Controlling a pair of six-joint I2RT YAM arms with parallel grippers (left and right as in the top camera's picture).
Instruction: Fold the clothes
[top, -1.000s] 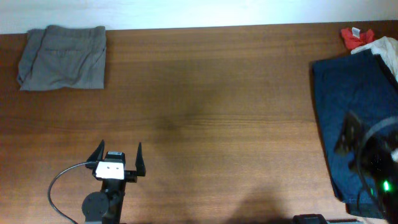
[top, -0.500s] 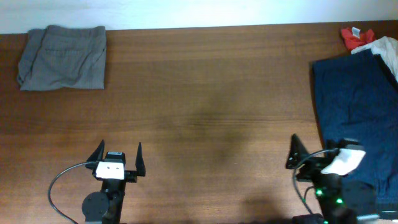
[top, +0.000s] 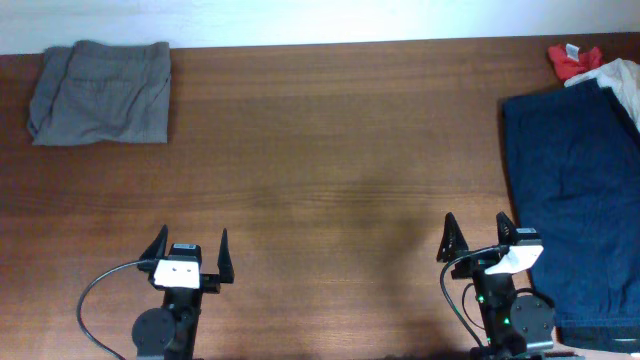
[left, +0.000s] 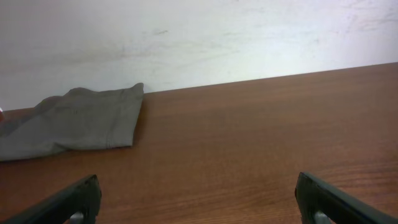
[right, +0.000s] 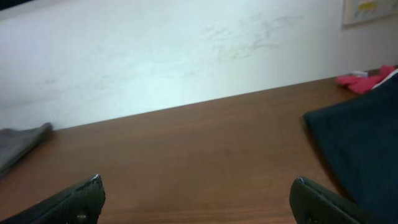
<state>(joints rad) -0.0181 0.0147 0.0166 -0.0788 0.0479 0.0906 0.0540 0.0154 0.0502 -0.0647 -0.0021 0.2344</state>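
The grey shorts (top: 100, 92) lie folded at the table's far left corner; they also show in the left wrist view (left: 74, 121) and at the left edge of the right wrist view (right: 18, 144). The dark navy garment (top: 575, 190) lies spread flat at the right edge, also in the right wrist view (right: 364, 149). My left gripper (top: 190, 248) is open and empty near the front edge, far from the shorts. My right gripper (top: 477, 232) is open and empty near the front edge, just left of the navy garment.
A red item (top: 572, 60) and a white cloth (top: 620, 80) lie at the far right corner beside the navy garment. A pale wall (left: 199, 37) runs behind the wooden table (top: 330, 170).
My right arm has swung left off the navy garment and settled near the front edge with its jaws open. The left arm and both garments have not moved.
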